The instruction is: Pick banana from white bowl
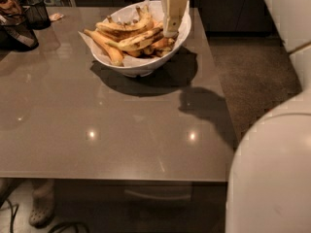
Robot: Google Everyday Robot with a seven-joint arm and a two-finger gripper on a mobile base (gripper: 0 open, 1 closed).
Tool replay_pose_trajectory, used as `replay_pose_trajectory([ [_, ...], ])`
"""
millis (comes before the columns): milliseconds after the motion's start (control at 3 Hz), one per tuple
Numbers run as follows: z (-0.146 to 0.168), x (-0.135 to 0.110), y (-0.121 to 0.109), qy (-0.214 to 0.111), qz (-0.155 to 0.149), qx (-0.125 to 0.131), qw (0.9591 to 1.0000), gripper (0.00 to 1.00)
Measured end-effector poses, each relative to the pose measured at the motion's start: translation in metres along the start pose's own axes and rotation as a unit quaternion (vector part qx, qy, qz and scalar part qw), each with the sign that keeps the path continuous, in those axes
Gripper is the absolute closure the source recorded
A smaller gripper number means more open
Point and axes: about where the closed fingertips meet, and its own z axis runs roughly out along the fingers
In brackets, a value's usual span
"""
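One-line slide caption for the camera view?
Gripper hangs over bananas piled in the white bowl on a grey table.

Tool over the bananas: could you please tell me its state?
The tool is over the white bowl, above the bananas; open or closed cannot be told.

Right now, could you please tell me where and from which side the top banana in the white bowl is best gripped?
Probably at its middle, from straight above: the top banana lies roughly flat and crosswise on the heap in the white bowl, its ends among others. Close across its narrow width. The gripper hangs over the bowl's right side.
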Motion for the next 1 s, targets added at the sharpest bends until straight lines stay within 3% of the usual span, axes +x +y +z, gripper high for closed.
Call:
replay_pose_trajectory([
  [667,0.031,-0.013,-0.021,-0.007,-0.009,-0.018,0.9998,0.49],
  [1000,0.05,-0.011,-0.024,-0.009,-0.003,-0.032,0.9994,0.56],
])
